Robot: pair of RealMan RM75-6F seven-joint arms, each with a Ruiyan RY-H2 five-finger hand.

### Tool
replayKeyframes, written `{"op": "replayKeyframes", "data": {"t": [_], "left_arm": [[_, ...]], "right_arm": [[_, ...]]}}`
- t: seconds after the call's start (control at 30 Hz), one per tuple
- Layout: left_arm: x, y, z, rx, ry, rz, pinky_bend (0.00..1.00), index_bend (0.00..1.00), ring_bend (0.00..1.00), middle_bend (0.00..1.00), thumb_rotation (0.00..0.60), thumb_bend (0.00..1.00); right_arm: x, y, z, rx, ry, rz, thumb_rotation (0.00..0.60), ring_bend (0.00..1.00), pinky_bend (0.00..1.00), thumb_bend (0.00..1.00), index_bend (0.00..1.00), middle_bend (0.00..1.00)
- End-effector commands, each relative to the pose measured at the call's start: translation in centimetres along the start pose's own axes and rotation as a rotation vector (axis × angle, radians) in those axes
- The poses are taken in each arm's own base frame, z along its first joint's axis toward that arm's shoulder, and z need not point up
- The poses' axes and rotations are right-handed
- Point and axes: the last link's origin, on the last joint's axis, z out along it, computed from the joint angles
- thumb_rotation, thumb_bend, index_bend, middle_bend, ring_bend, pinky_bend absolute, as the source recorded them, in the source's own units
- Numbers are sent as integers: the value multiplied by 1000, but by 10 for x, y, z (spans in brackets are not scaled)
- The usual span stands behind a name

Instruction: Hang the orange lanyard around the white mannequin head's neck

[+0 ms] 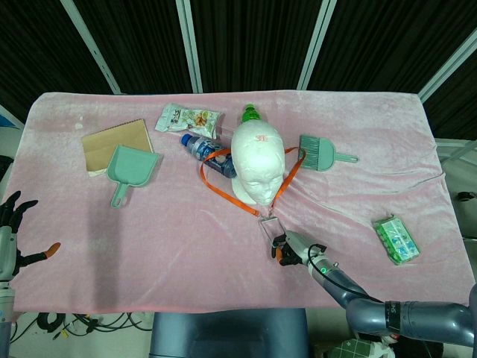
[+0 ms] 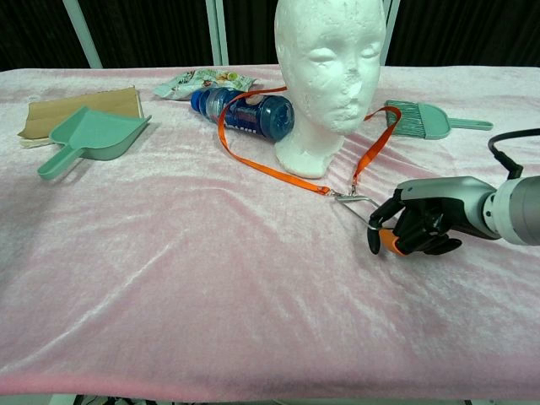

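Head view: orange lanyard [image 1: 246, 195] loops around the white mannequin head [image 1: 256, 162], right hand [image 1: 289, 249] pinching its clip in front; left hand [image 1: 13, 230] spread, far left. Chest view: blue bottle [image 2: 245, 112] lies beside the head; no left hand.

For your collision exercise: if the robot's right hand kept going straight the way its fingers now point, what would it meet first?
The right hand points down toward the table. Judging by the chest view, it would first meet the pink-covered table top just below its fingers; depth is uncertain.
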Motion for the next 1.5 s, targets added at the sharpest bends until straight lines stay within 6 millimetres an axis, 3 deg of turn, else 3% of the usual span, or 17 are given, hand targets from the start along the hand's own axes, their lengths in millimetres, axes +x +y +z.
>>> {"op": "replayKeyframes", "data": {"t": [0.03,0.47,0.57,0.73,0.87,1.33,1.43,1.5], "left_arm": [[1,0,0,-2,5,-3,0,199,0,7,600,47],[3,-1,-1,-2,5,-4,0,199,0,7,600,46],[3,-1,0,2,8,-6,0,199,0,6,600,46],[3,-1,-1,2,10,-5,0,199,0,6,600,46],[3,-1,-1,3,7,-2,0,199,0,6,600,46],[2,-2,0,14,7,6,0,199,0,6,600,46],[4,-2,0,8,12,5,0,199,0,5,600,46],[5,-3,-1,5,9,11,0,199,0,5,600,46]], "right_arm": [[-4,1,-3,3,-3,-2,600,1000,984,662,603,953],[-22,6,-16,6,-55,10,600,995,983,658,593,949],[-26,9,-18,5,-66,1,600,986,978,626,505,939],[-26,9,-17,8,-89,-22,600,979,968,509,184,925],[-23,6,-17,17,-96,-32,600,979,968,478,112,925],[7,-1,-42,32,-30,-27,600,973,965,473,92,918],[18,1,-52,27,3,-34,600,930,931,436,92,860],[34,8,-63,15,57,-69,600,865,878,364,91,765]]}}
